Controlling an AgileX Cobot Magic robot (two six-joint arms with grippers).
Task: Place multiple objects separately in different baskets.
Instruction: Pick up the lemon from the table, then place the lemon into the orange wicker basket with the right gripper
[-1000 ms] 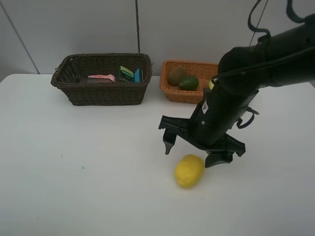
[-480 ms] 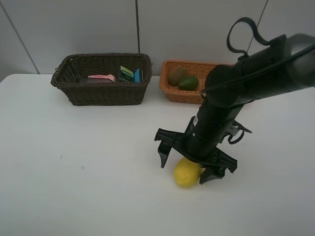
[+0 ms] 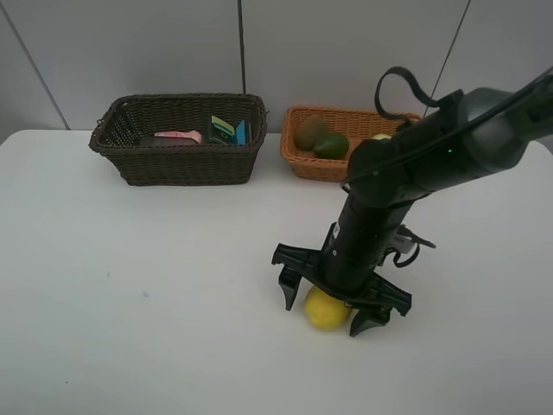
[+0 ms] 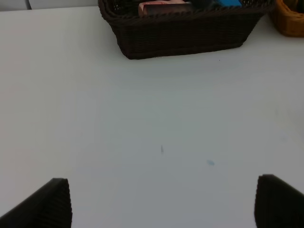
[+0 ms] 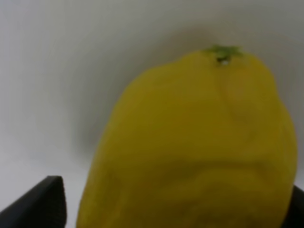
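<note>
The yellow lemon [image 3: 325, 311] lies on the white table near the front, right of centre. My right gripper [image 3: 324, 316] is lowered over it, open, with one black finger on each side. In the right wrist view the lemon [image 5: 190, 142] fills the space between the fingers [image 5: 42, 202]. The dark brown basket [image 3: 177, 164] at the back holds a pink bottle [image 3: 179, 137] and other items. Beside it the orange-tan basket [image 3: 315, 166] holds a brown kiwi [image 3: 308, 131] and a green round fruit [image 3: 332, 145]. My left gripper [image 4: 164, 204] is open over bare table.
The two baskets stand side by side against the grey back wall. A green and blue package [image 3: 229, 131] sits in the dark basket's right end. The right arm [image 3: 415, 164] stretches over the orange-tan basket's front right. In the left wrist view the dark basket [image 4: 185, 38] is far ahead.
My right gripper has come down and forward from behind the lemon until its fingers straddle it. The lemon has stayed in place. The baskets and their contents are unchanged.
</note>
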